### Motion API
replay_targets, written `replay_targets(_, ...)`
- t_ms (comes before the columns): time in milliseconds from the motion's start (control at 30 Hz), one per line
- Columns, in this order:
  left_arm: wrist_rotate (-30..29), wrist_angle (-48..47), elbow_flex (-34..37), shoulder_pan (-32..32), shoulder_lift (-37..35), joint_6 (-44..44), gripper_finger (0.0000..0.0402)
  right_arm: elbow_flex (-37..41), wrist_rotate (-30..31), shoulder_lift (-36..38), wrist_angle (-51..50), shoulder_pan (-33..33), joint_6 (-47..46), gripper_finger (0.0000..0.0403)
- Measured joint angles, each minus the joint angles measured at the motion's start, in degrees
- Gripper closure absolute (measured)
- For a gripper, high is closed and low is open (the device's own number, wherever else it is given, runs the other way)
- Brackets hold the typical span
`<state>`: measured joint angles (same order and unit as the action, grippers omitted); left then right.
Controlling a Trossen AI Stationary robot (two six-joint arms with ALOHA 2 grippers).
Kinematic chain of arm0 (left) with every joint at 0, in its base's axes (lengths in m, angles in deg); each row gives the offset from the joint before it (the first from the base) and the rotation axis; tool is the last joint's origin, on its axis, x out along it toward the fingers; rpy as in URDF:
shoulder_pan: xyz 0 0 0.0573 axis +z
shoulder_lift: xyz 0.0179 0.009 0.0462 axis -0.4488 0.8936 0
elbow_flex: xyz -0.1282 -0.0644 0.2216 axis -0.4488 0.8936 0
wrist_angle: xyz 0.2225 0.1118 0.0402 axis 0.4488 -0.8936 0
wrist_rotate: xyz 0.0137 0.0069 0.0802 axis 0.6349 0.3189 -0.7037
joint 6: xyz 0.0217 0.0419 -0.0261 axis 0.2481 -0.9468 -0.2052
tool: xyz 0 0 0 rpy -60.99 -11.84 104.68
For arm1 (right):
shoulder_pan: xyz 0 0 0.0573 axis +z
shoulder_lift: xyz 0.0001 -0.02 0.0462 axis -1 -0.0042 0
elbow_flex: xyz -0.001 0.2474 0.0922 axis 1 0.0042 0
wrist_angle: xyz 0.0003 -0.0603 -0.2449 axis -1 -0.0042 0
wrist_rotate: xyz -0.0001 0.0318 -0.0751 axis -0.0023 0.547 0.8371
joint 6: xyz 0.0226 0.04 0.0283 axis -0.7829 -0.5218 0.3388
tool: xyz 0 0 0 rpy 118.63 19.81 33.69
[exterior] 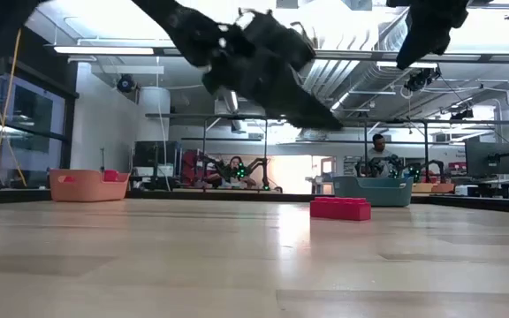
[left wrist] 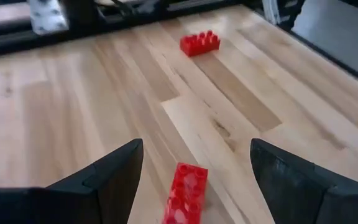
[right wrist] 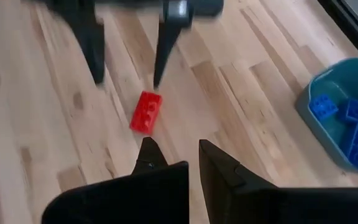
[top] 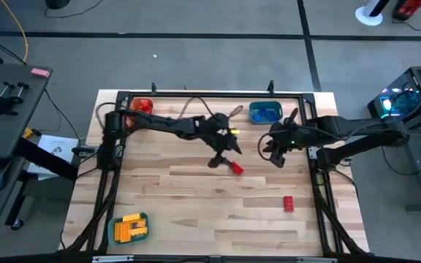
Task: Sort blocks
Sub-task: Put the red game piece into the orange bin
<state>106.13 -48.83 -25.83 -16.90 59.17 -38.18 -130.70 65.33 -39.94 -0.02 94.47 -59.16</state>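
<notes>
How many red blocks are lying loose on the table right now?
2: one red block mid-table below the open left gripper, another nearer the right front. Others may sit hidden in trays.

Two red blocks (top: 236, 168) (top: 289, 203) on pale, streaky wood-grain tabletop (top: 196, 212); blue blocks (top: 266, 115) in teal tray (top: 252, 111); yellow blocks (top: 128, 228); orange tray (top: 143, 106); black left hand (top: 221, 158).

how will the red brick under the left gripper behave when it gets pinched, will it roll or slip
The red brick looks like rigid, blocky plastic lying flat, so it probably won't roll. Its glossy sides may slip or twist if the open left gripper closes off-centre. Likely light.
</notes>
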Motion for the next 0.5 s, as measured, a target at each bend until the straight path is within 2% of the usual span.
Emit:
replay_targets(200,-0.59,1.22,-2.39,-2.68,9.56,-3.35,0.0119,0.30,0.06,0.39,1.13,0.00,-2.21,0.0403)
replay_targets(333,-2.13,4.01,-2.58,-3.87,12.94,-4.61,0.0119,0.30,-0.15,-0.42,2.42,0.00,-2.23,0.0403)
replay_targets(467,-7.44,4.15,-2.62,-4.47,14.93,-5.23,0.0119,0.30,-0.40,-1.07,3.11,0.00,-2.20,0.0403)
replay_targets(500,-7.15,4.13,-2.59,-4.49,15.14,-4.87,0.0119,0.30,-0.53,-1.16,3.29,0.01,-2.19,0.0403)
